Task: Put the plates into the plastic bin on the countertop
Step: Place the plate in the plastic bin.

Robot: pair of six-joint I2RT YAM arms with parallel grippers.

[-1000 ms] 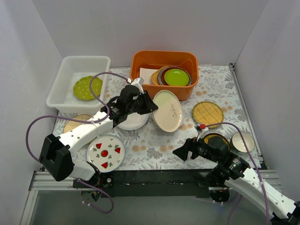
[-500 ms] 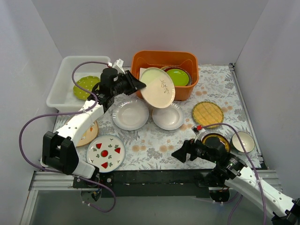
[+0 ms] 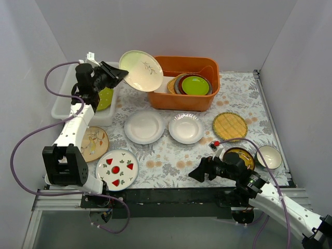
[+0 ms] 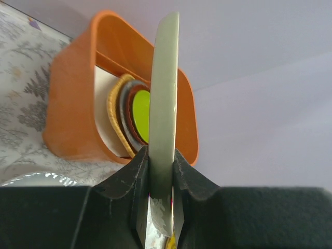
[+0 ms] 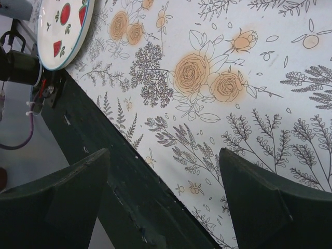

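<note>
My left gripper (image 3: 117,78) is shut on the rim of a cream plate (image 3: 141,70) with a sprig motif, held tilted in the air between the plastic bin (image 3: 61,104) and the orange tub (image 3: 184,98). In the left wrist view the cream plate (image 4: 165,93) stands edge-on between the fingers (image 4: 136,176). A green dotted plate (image 3: 106,98) lies in the bin, partly hidden by the arm. On the countertop (image 3: 166,155) lie two white plates (image 3: 144,126) (image 3: 185,128), a yellow woven one (image 3: 230,126), a dark brown-gold one (image 3: 240,155), a peach one (image 3: 94,142) and a red-fruit one (image 3: 117,168). My right gripper (image 3: 196,174) hangs open and empty near the front edge.
The orange tub (image 4: 67,119) holds stacked plates with a lime-green one (image 3: 195,84) on top. A small cream bowl (image 3: 269,156) sits at the far right. The right wrist view shows the printed countertop (image 5: 249,62), the dark front rail (image 5: 119,176) and the red-fruit plate (image 5: 62,31).
The left arm has raised the cream plate higher from over the middle of the countertop and swung it back and left, towards the bin. The right arm has hardly moved.
</note>
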